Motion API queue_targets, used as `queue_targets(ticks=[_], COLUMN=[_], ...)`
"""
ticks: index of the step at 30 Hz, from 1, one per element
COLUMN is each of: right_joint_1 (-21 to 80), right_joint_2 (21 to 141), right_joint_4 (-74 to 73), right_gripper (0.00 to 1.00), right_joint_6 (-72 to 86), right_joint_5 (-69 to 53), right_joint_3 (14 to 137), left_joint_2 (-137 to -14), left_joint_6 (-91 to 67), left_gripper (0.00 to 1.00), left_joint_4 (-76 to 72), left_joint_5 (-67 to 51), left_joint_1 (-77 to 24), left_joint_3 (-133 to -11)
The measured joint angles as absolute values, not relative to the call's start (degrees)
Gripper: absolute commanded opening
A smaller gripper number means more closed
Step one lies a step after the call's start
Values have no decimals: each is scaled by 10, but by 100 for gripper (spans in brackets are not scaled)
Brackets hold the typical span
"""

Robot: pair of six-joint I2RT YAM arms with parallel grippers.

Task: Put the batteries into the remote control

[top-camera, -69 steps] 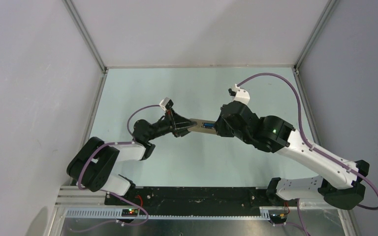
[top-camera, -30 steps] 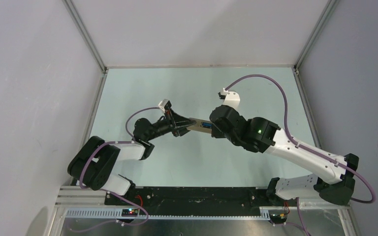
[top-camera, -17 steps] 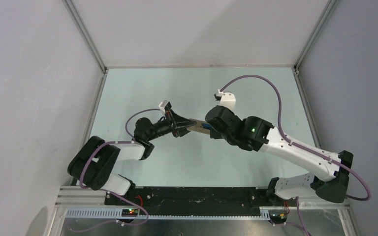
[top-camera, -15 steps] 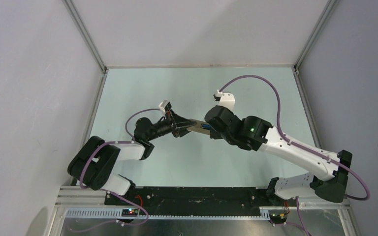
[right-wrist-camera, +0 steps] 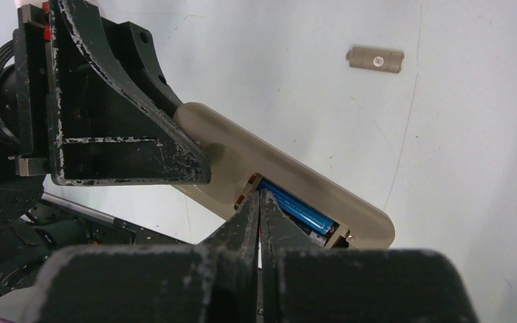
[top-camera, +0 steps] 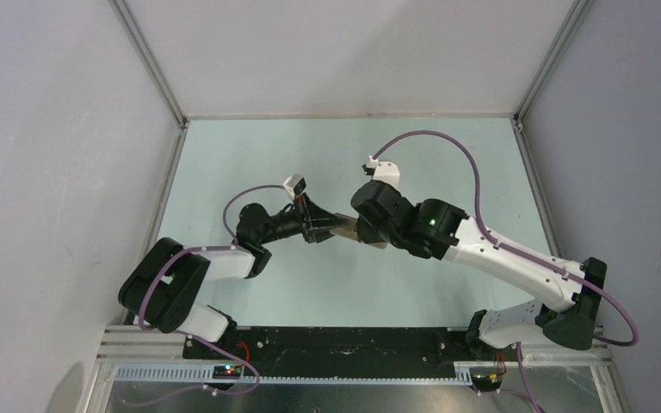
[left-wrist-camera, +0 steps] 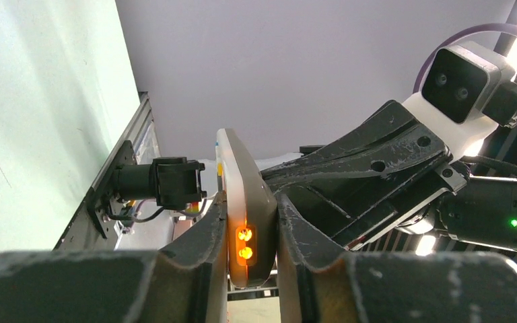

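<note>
Left gripper [left-wrist-camera: 248, 208]: clamped on the slim tan-backed plastic remote control [right-wrist-camera: 296, 176], pinching its sides at one end. Two orange lamps glow on the end facing the wrist camera. You appear to hold the handset raised off the pale green table [top-camera: 250, 155], slot side up, near mid-workspace between the two arms.

Right gripper [right-wrist-camera: 258, 207]: fingers fully together, carrying nothing. The joined tips sit at the near end of the open battery recess, against the bright blue cylindrical battery [right-wrist-camera: 301, 209], which lies lengthwise in the slot. A dark shape [right-wrist-camera: 323, 233] beside it may be the second cell, but too little shows to be sure.

Change over the last two seconds: your right arm has swung leftward, in toward the left gripper. From overhead the blue cell used to show between the two wrists. Now the right wrist covers it. The left gripper has barely shifted.

Reading: this looks like a seating push, with the closed tips used as a poker to press the blue cell home, not a pick. Loading seems well along. Check that the cell sits flat before you back off. A sideways shove could lever the remote in the left grip.

Small tan rectangular cover plate [right-wrist-camera: 375, 58]: flat on the table, well apart from the remote, not yet refitted.
</note>
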State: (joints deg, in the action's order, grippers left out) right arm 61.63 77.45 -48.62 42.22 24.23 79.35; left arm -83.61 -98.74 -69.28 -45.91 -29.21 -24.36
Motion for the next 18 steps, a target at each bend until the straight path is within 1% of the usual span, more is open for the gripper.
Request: queue_targets(ticks=[5,9,10,15,16,17,18], right_joint_1=[614,609,608,592,583,576,564], right_joint_2=[760,722,712,638,623,613,600], right_joint_4=[-489,-478,-474,-433,-425,-420,-411], right_gripper=[0,7,12,28,34,37,42], right_joint_6=[424,430,430,424,423,423,420], right_joint_5=[228,210,205,170,161,154,144], right_joint_3=[794,794,793,781,778,775,769], left_joint_2=[-836,-836,-836,-830,-828,-827,-827], left_joint_6=[-985,-987,-987,-987,-984,-980,-974], left_gripper=[0,0,0,0,0,0,0], left_joint_4=[-699,-730,-740,-791,-795,-798,-799], left_joint_5=[-472,-489,-494,-520,-527,-533,-542], left_joint_1=[-292,-293,-295,-300,-300,-300,-300], left_joint_3=[-249,-269,-277,-306,-307,-308,-308])
